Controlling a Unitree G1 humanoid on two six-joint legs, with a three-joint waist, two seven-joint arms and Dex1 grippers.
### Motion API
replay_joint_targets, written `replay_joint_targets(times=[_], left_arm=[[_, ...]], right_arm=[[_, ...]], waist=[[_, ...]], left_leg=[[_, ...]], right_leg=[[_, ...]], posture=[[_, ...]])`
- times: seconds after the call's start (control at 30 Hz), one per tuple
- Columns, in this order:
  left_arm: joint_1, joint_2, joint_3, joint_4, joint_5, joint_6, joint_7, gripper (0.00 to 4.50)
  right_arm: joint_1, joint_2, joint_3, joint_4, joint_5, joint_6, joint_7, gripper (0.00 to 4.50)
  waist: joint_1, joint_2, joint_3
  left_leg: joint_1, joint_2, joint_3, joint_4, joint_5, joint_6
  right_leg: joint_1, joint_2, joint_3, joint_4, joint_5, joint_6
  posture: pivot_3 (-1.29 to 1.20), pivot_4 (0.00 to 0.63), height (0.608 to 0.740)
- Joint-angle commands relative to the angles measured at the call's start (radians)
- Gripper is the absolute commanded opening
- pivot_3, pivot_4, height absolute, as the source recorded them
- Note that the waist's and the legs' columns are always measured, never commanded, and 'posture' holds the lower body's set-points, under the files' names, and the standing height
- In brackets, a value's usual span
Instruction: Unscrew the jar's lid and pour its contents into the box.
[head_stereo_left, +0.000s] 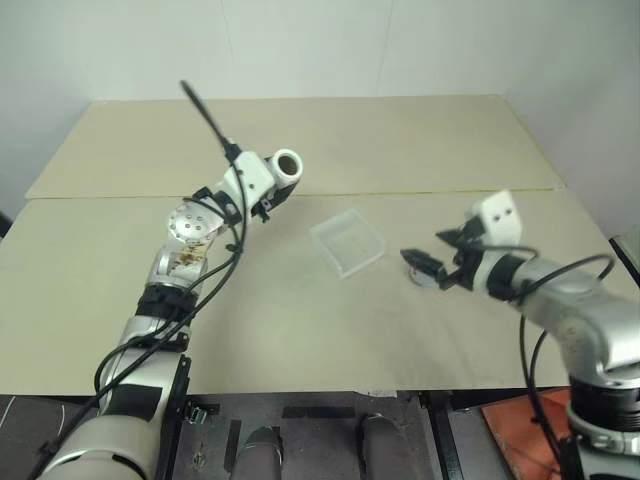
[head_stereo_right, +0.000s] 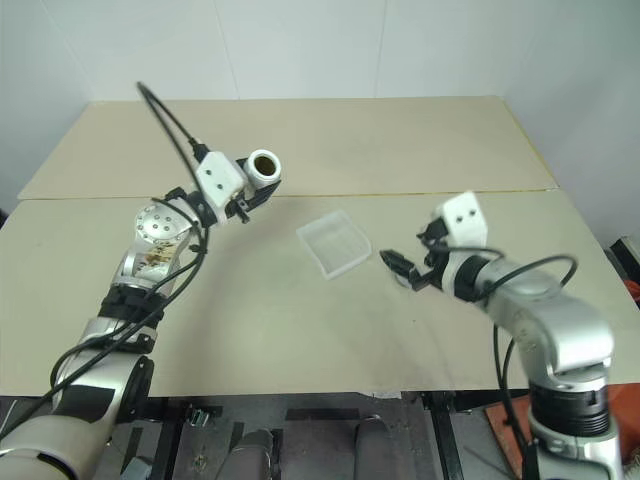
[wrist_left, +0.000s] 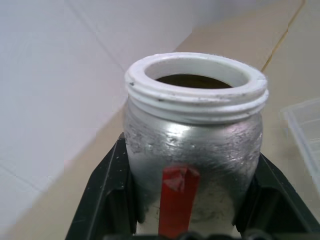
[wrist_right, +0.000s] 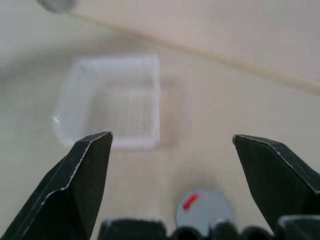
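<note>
My left gripper (head_stereo_left: 272, 188) is shut on the jar (head_stereo_left: 285, 165), which it holds above the table, roughly upright. The jar's open white threaded mouth (wrist_left: 196, 82) points upward, with no cap on it. Inside the mouth it is dark, and the contents are hidden. The clear box (head_stereo_left: 348, 243) lies empty on the table, to the right of and below the jar. The grey lid (wrist_right: 204, 215) with its red mark lies flat on the table right of the box. My right gripper (head_stereo_left: 432, 252) hangs open just above the lid (head_stereo_left: 420, 279), holding nothing.
The beige table (head_stereo_left: 300, 330) is made of two boards with a seam running across behind the box. A black cable (head_stereo_left: 205, 115) arches up from my left wrist. The table's front edge is close to my body, and a white wall stands behind.
</note>
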Motion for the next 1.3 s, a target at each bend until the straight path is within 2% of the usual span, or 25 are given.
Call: replay_joint_targets(times=[0.03,0.1,0.17,0.3,0.4,0.53,0.73,0.9,1.07,1.2,1.3], left_arm=[[-0.092,0.046,-0.102,0.113,0.225,-0.201,0.212,1.95],[-0.192,0.085,-0.255,0.18,0.492,-0.264,0.455,1.95],[-0.261,0.086,-0.346,0.24,0.624,-0.285,0.609,1.95],[-0.425,0.056,-0.625,0.327,1.001,-0.132,1.001,1.95],[-0.513,0.014,-0.78,0.383,1.163,-0.071,1.159,1.95],[-0.571,-0.063,-0.935,0.482,1.291,-0.017,1.191,1.95],[-0.603,-0.128,-0.966,0.549,1.278,0.011,1.204,1.95],[-0.603,-0.125,-0.969,0.566,1.261,-0.011,1.205,1.95],[-0.595,-0.092,-0.91,0.573,1.175,-0.065,1.155,1.95],[-0.551,-0.027,-0.754,0.57,0.971,-0.184,1.012,1.95],[-0.48,0.03,-0.588,0.55,0.76,-0.277,0.824,1.95]], right_arm=[[-0.043,-0.024,-0.038,-0.038,0.1,0.093,0.031,4.47],[-0.08,-0.062,-0.03,-0.04,0.138,0.131,0.061,4.47],[-0.105,-0.083,-0.023,-0.038,0.161,0.15,0.073,4.47],[-0.132,-0.111,-0.009,-0.03,0.188,0.136,0.105,4.47],[-0.141,-0.11,-0.009,-0.029,0.199,0.126,0.111,4.47],[-0.15,-0.087,-0.016,-0.036,0.209,0.116,0.09,4.47],[-0.137,-0.039,-0.061,-0.069,0.24,0.127,0.028,4.47],[-0.109,-0.027,-0.084,-0.098,0.271,0.131,-0.01,4.47],[-0.088,-0.039,-0.085,-0.109,0.291,0.117,-0.024,4.47],[-0.082,-0.058,-0.079,-0.104,0.284,0.091,-0.012,4.47],[-0.075,-0.074,-0.077,-0.101,0.276,0.059,0.006,4.47]], waist=[[0.001,0.0,0.0],[0.004,0.0,0.0],[0.011,0.0,0.0],[0.025,-0.001,0.0],[0.032,-0.001,0.0],[0.041,-0.001,0.0],[0.04,-0.001,0.001],[0.046,-0.001,0.001],[0.044,-0.001,0.001],[0.04,-0.001,0.001],[0.037,-0.001,0.0]], left_leg=[[0.0,0.0,0.0,0.0,0.0,0.0],[-0.001,0.0,0.0,0.0,0.0,0.0],[-0.002,-0.001,0.0,0.001,0.0,0.0],[-0.004,-0.002,0.0,0.001,0.0,0.0],[-0.006,-0.003,0.0,0.001,0.0,0.0],[-0.007,-0.003,0.0,0.001,0.0,0.0],[-0.008,-0.002,0.001,0.001,0.0,0.0],[-0.009,-0.003,0.001,0.001,0.001,-0.001],[-0.008,-0.002,0.001,0.001,0.001,-0.001],[-0.008,-0.002,0.001,0.001,0.001,-0.001],[-0.007,-0.002,0.001,0.001,0.001,-0.002]], right_leg=[[0.0,0.0,0.0,0.0,0.0,0.0],[-0.001,0.0,0.0,0.001,0.0,0.0],[-0.001,-0.001,0.0,0.002,0.0,0.001],[-0.001,-0.001,0.0,0.002,0.002,0.003],[-0.002,-0.002,0.0,0.001,0.002,0.004],[-0.003,-0.002,0.0,0.001,0.002,0.004],[-0.004,-0.002,0.0,0.002,0.002,0.004],[-0.004,-0.002,0.0,0.002,0.002,0.004],[-0.004,-0.002,0.0,0.002,0.002,0.004],[-0.004,-0.002,0.0,0.002,0.002,0.004],[-0.004,-0.002,0.0,0.002,0.002,0.004]], posture=[[0.0,0.15,0.74],[0.0,0.15,0.74],[0.0,0.15,0.74],[0.0,0.15,0.74],[0.0,0.15,0.74],[0.0,0.15,0.74],[0.0,0.15,0.74],[0.0,0.15,0.74],[0.0,0.15,0.74],[0.0,0.15,0.74],[0.0,0.15,0.74]])
